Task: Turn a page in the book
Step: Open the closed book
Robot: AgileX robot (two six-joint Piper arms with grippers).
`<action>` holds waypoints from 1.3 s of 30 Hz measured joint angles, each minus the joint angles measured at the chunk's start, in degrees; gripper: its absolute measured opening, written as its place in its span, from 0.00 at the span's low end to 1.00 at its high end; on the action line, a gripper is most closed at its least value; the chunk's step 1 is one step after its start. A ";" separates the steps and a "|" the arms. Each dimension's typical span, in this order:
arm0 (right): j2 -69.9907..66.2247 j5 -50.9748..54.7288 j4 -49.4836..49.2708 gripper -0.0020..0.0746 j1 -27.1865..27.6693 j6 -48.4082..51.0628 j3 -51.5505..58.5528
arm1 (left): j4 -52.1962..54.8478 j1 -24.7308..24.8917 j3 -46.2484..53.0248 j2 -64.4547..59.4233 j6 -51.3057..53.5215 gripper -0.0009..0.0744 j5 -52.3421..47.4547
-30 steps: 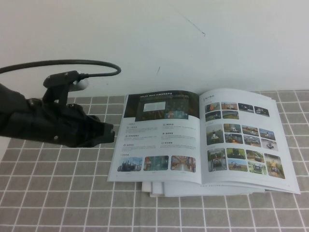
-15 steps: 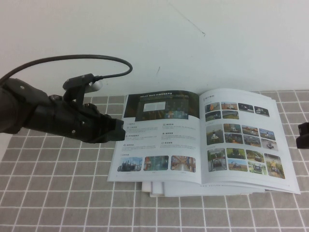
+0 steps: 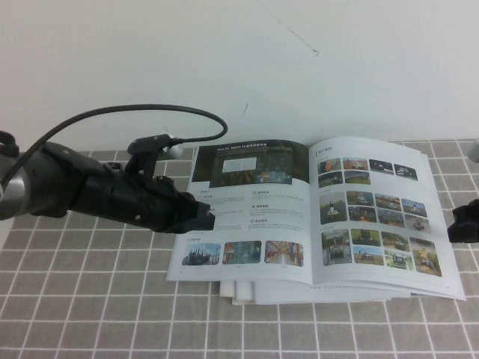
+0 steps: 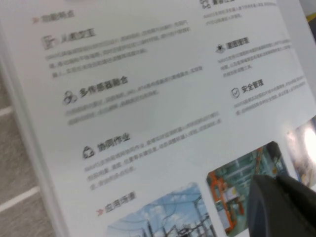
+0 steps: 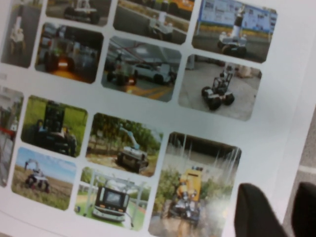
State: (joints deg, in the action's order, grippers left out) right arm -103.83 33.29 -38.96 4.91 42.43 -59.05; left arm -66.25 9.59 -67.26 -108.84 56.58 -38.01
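The book (image 3: pixel 254 213) lies open on the grey checked cloth. Its right-hand page (image 3: pixel 374 217) carries a grid of small colour photos and lies flat. The left-hand sheet has a dark banner picture. My left gripper (image 3: pixel 207 222) hovers over the outer edge of the left-hand sheet. In the left wrist view this gripper (image 4: pixel 284 195) has its fingers together and holds nothing. My right gripper (image 3: pixel 458 224) is just beyond the page's outer edge. In the right wrist view it (image 5: pixel 279 192) is open, and the edge of the page (image 5: pixel 138 98) shows between its fingers.
Loose white sheets (image 3: pixel 247 293) stick out from under the book's front edge. A white wall stands close behind the book. The left arm's black cable (image 3: pixel 150 112) arches above it. Grey checked cloth (image 3: pixel 90 299) spreads to the front and left.
My left arm has moved right, from beside the book to over its left-hand sheet. My right gripper has come into view at the right edge and moved up to the page's edge.
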 joint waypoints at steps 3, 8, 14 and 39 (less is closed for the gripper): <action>0.00 -0.09 -2.52 0.40 0.00 1.06 0.00 | -0.65 2.23 -1.45 -0.68 1.10 0.01 0.00; -0.15 -0.72 -6.37 0.51 0.00 4.13 0.00 | 0.91 7.09 -6.02 -1.31 0.86 0.01 1.86; -4.21 -1.36 -9.47 0.52 0.00 7.22 0.00 | 4.44 9.24 -8.89 -5.68 -1.79 0.01 2.99; -7.64 -5.82 -18.35 0.53 -0.11 18.12 0.00 | 5.17 9.03 -9.38 -10.85 -3.03 0.01 1.57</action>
State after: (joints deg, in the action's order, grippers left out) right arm -111.47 27.46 -57.30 4.80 60.56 -59.05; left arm -61.08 18.62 -76.64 -119.69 53.55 -36.44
